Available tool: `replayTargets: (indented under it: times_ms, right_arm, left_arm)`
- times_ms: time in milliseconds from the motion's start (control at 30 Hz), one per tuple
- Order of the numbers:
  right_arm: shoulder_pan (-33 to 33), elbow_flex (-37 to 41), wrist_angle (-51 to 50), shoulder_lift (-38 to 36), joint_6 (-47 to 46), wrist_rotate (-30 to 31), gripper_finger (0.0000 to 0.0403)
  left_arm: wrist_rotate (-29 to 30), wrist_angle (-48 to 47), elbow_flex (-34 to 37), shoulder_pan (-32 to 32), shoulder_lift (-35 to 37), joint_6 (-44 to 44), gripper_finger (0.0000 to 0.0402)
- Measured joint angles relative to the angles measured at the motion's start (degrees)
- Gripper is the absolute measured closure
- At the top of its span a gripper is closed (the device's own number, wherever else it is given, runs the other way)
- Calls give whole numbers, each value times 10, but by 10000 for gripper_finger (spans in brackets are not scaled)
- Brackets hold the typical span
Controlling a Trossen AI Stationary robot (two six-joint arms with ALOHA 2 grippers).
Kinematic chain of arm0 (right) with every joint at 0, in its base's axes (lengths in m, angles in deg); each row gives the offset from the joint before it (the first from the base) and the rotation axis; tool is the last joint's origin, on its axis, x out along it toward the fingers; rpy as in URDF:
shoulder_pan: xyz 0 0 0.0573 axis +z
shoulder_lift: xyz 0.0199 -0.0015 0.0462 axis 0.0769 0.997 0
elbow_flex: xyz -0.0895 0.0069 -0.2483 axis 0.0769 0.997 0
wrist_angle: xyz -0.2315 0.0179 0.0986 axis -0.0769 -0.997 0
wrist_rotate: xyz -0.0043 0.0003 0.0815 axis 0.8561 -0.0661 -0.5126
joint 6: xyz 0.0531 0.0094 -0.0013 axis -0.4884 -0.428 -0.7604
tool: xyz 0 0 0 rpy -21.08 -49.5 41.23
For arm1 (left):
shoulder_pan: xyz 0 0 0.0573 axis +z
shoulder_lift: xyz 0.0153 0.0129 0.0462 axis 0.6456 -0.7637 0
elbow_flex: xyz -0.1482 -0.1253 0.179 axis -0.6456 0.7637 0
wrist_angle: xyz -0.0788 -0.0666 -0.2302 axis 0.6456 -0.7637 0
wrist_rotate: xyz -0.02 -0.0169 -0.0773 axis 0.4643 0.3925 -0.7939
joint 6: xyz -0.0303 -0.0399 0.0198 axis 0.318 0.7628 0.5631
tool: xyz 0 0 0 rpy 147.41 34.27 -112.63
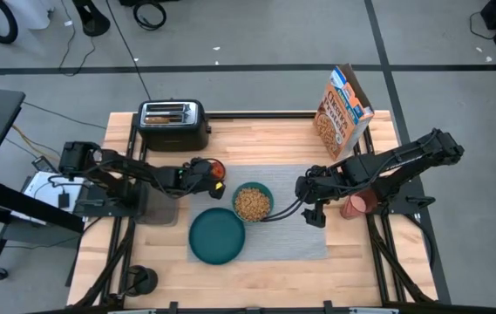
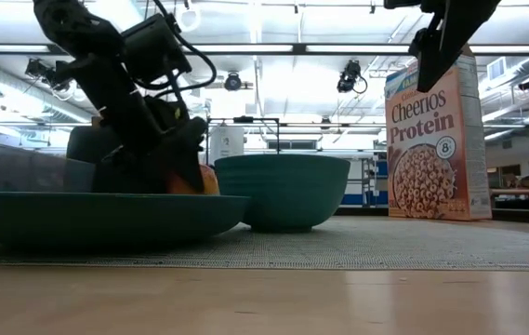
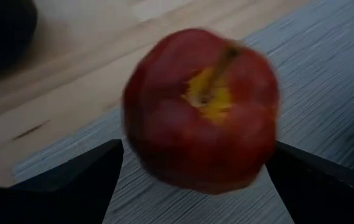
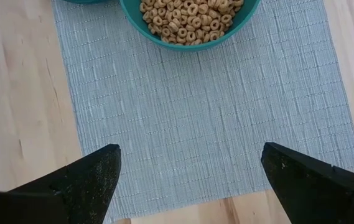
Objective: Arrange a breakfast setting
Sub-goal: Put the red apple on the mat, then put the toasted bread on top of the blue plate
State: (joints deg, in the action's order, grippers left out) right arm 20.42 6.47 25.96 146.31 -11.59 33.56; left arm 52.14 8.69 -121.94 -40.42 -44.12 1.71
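The red-orange fruit [image 3: 204, 109] sits stem up on the grey placemat [image 1: 287, 235], at its far left corner. My left gripper [image 3: 195, 149] is open, slanting down from the table's left, one finger on each side of the fruit [image 1: 219, 168]; no touch shows. The teal bowl [image 1: 253, 202], filled with cereal rings, and the teal plate [image 1: 216, 235] rest on the placemat. My right gripper [image 4: 189, 180] hangs open above the mat's bare right part [image 4: 214, 112]. The pink cup [image 1: 358, 206] lies at the right, beyond the mat.
A black toaster [image 1: 173, 125] stands at the far left and a cereal box [image 1: 343, 109] at the far right. A dark see-through bin [image 1: 156, 208] sits left of the plate, under my left arm. Bare wood lies along the near edge [image 1: 256, 279].
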Motion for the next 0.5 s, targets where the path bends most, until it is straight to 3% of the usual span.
replayTargets:
  times_ms: [500]
  right_arm:
    - [0, 0, -7, 0, 5, -2, 14]
  left_arm:
    - [-40, -56, -1, -3, 81, -12, 11]
